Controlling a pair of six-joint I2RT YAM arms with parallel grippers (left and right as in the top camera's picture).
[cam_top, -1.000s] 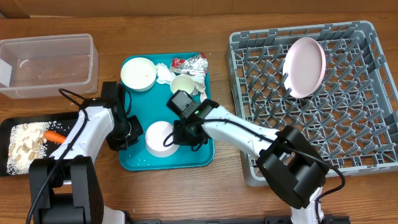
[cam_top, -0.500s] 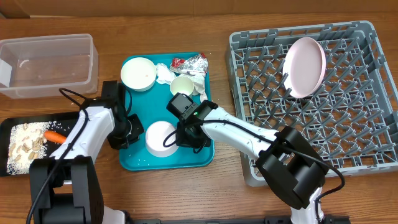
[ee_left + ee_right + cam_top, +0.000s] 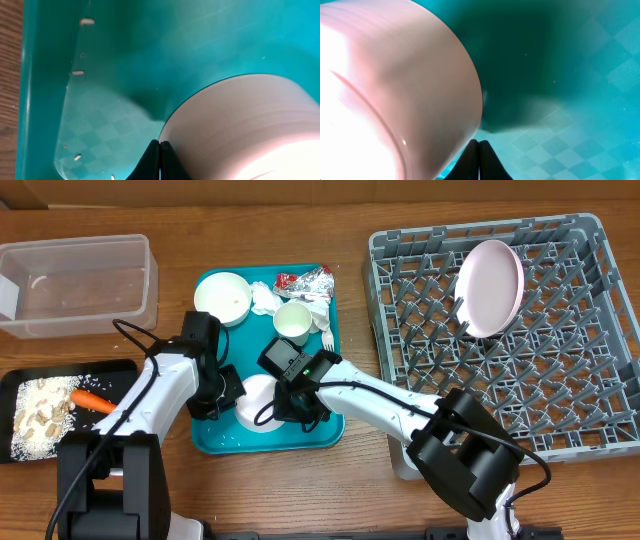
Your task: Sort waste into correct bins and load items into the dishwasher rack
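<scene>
The tray (image 3: 225, 438) is teal, with a faint chequered sheen. On it are a white bowl (image 3: 222, 297) and a red-and-silver wrapper (image 3: 310, 280). Right of it, a grey lattice rack (image 3: 580, 350) holds a pinkish-white plate (image 3: 490, 287). Left of it, an orange carrot (image 3: 92, 399) lies in a black bin (image 3: 60, 374).

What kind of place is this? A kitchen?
Probably a robot practice table set up for clearing dishes, not a real kitchen. A grey dishwasher rack sits on a wooden table beside a teal tray of dishes. White robot arms reach over it.

Location type: robotics lab bench staged as a dish-clearing station. Indicators: left arm (image 3: 160, 385) and right arm (image 3: 380, 395) work at a wooden table (image 3: 300, 220). It bears a grey dishwasher rack (image 3: 560, 380) and a teal serving tray (image 3: 230, 440).
</scene>
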